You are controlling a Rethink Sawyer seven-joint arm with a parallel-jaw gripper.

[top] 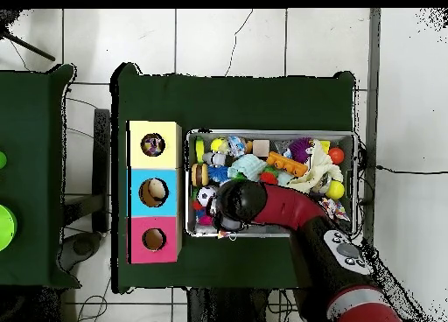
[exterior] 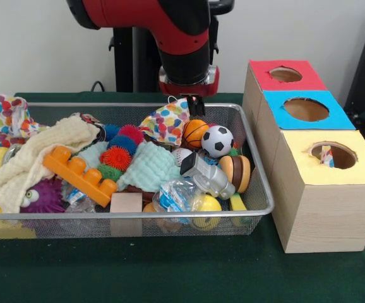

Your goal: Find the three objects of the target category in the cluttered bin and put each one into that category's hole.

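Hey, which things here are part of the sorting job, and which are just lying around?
Job: wire bin, gripper, red-topped box, blue-topped box, yellow-topped box.
Lying about: orange block, soccer ball, cream cloth, purple toy.

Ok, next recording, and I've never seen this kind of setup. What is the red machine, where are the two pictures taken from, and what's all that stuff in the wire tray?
The red and black machine is a robot arm; its gripper hangs over the far side of a wire mesh bin. Whether the gripper is open or holding anything cannot be told here. One picture looks across the table toward the robot; the other looks straight down from above, where the arm covers part of the bin.

The bin sits on a green table and is full of small toys: a soccer ball, a mini basketball, an orange building block, a wooden cube, spiky balls, and cloths.

Beside the bin stand three wooden boxes, each with a round hole on top: red, blue and yellow. Toys get sorted into those holes.
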